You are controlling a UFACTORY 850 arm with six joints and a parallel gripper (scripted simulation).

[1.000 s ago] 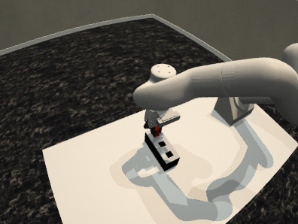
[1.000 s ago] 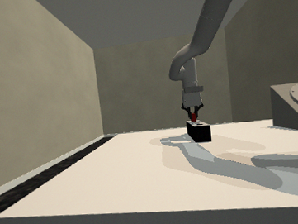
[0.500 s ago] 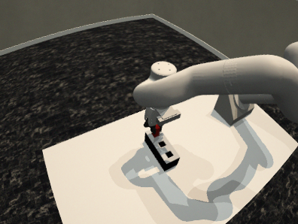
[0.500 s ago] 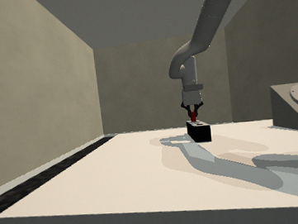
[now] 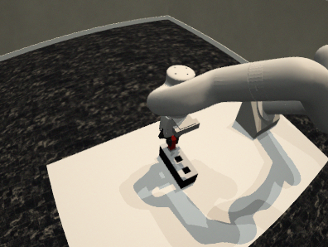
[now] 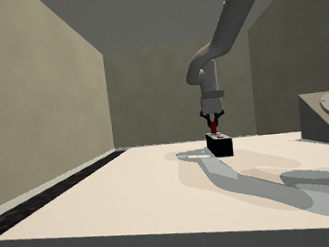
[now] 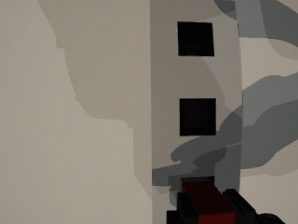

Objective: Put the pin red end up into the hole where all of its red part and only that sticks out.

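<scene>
Top view: dark-fingered grey gripper (image 5: 171, 142) clamped on red-ended pin (image 5: 171, 142) — directly below it, end hole of black rectangular three-hole block (image 5: 179, 166) on white table slab (image 5: 103, 195).

Exterior view: pin (image 6: 213, 127) upright, its lower end down in block's end hole.

Wrist view: two open square holes ahead of fingers — third covered by pin (image 7: 212, 219).

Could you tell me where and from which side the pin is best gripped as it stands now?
By its red upper end, from straight above. The pin stands upright at the end hole of the block, so only the red part shows above the top face. The tool is shut on it there, one finger on each side.
</scene>
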